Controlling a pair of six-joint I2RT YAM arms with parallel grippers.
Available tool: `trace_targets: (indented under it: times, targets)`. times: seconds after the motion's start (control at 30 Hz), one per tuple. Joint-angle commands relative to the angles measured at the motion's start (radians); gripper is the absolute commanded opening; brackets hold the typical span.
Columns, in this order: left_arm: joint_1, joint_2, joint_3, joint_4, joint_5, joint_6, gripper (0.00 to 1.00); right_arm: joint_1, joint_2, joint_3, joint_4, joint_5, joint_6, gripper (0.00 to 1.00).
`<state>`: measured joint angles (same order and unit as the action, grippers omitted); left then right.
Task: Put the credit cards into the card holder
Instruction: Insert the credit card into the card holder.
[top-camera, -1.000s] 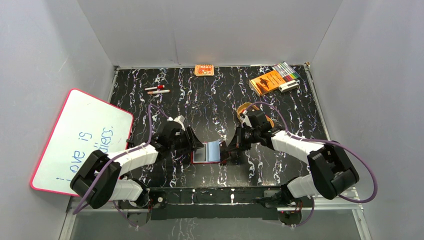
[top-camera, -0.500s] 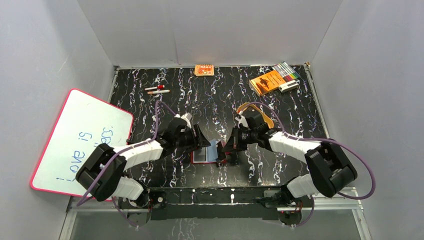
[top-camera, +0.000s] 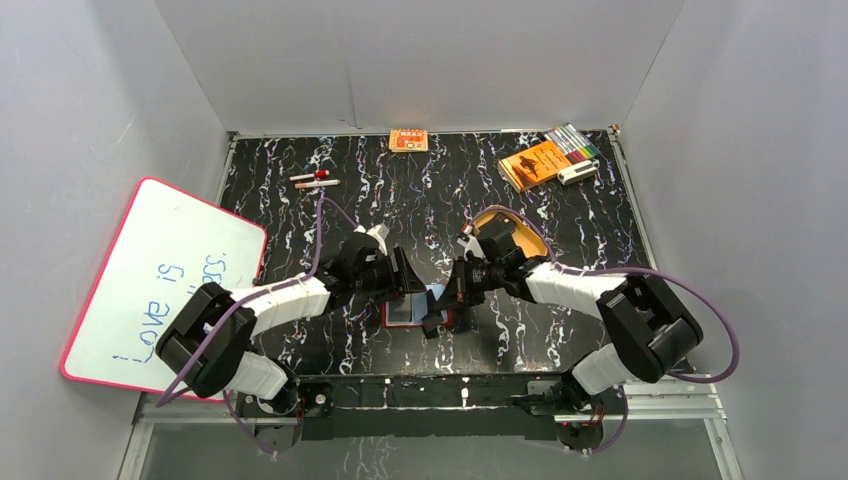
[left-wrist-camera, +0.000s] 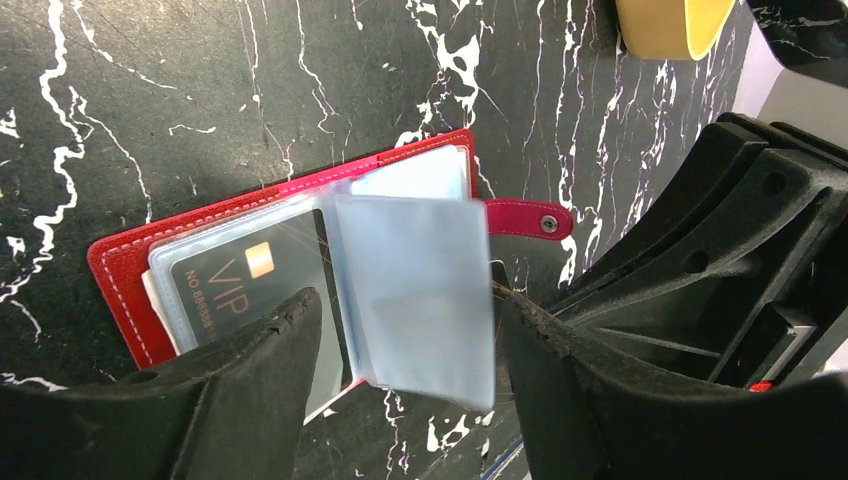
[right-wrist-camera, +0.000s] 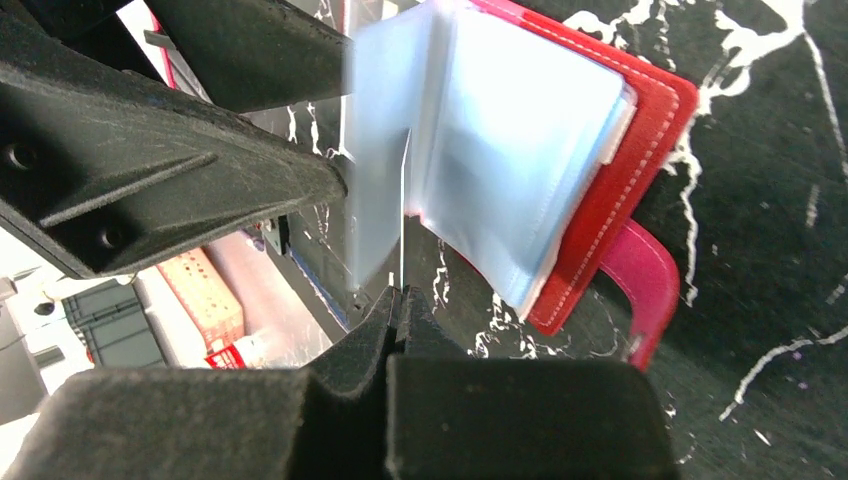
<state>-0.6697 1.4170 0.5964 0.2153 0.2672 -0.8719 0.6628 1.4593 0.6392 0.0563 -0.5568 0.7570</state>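
The red card holder (top-camera: 400, 318) lies open near the table's front edge, its snap tab (left-wrist-camera: 525, 218) pointing right. A dark VIP credit card (left-wrist-camera: 235, 285) sits inside a clear sleeve on its left half. My right gripper (right-wrist-camera: 403, 293) is shut on the edge of a dark card and holds it over the holder (right-wrist-camera: 625, 180), by a raised pale bluish sleeve; it shows in the top view (top-camera: 445, 298). My left gripper (left-wrist-camera: 400, 400) is open, its fingers (left-wrist-camera: 255, 375) either side of the raised sleeve (left-wrist-camera: 415, 290); it shows in the top view (top-camera: 408, 285). Another dark card lies in the tan tray.
A tan oval tray (top-camera: 528, 238) lies just behind the right arm. An orange booklet (top-camera: 535, 163), markers (top-camera: 575, 143) and a small white object (top-camera: 578, 173) are at the back right. A small orange box (top-camera: 408, 140) and pens (top-camera: 315, 180) are at the back. A whiteboard (top-camera: 160, 280) leans at the left.
My right gripper has moved left and brought the dark card to the raised sleeve. My left gripper has moved closer to the holder.
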Motion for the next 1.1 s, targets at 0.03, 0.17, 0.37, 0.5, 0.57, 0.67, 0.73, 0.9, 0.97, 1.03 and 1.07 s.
trace_targets:
  times: [0.03, 0.17, 0.37, 0.5, 0.57, 0.67, 0.73, 0.9, 0.97, 1.03, 1.07]
  targets:
    - [-0.003, -0.060, 0.029, -0.053, -0.042, 0.023, 0.66, 0.025, 0.032, 0.067, 0.051, -0.019, 0.001, 0.00]
    - [-0.002, -0.056, 0.028, -0.073, -0.056, 0.034, 0.66, 0.033, 0.054, 0.067, 0.057, -0.013, 0.008, 0.00]
    - [-0.003, -0.039, 0.027, -0.096, -0.073, 0.043, 0.51, 0.033, 0.043, 0.064, 0.040, 0.023, 0.009, 0.00]
    - [-0.003, -0.051, 0.026, -0.114, -0.102, 0.049, 0.35, 0.033, 0.000, 0.057, -0.002, 0.080, -0.001, 0.00]
    - [-0.002, -0.057, 0.027, -0.130, -0.120, 0.053, 0.30, 0.032, -0.022, 0.051, -0.021, 0.107, -0.004, 0.00]
    - [-0.003, -0.066, 0.027, -0.157, -0.155, 0.053, 0.19, 0.033, -0.048, 0.040, -0.036, 0.149, 0.000, 0.00]
    - [-0.004, -0.071, 0.029, -0.176, -0.176, 0.054, 0.13, 0.033, -0.064, 0.030, -0.036, 0.176, 0.013, 0.00]
    - [-0.003, -0.091, 0.042, -0.258, -0.249, 0.051, 0.16, 0.033, -0.090, 0.015, -0.036, 0.219, 0.030, 0.00]
    - [-0.002, -0.108, 0.051, -0.301, -0.309, 0.052, 0.20, 0.033, -0.100, 0.015, -0.037, 0.222, 0.029, 0.00]
    - [-0.001, -0.132, 0.059, -0.349, -0.357, 0.054, 0.24, 0.033, -0.109, 0.019, -0.034, 0.222, 0.023, 0.00]
    - [-0.002, -0.147, 0.062, -0.364, -0.377, 0.056, 0.26, 0.034, -0.113, 0.019, -0.027, 0.219, 0.021, 0.00]
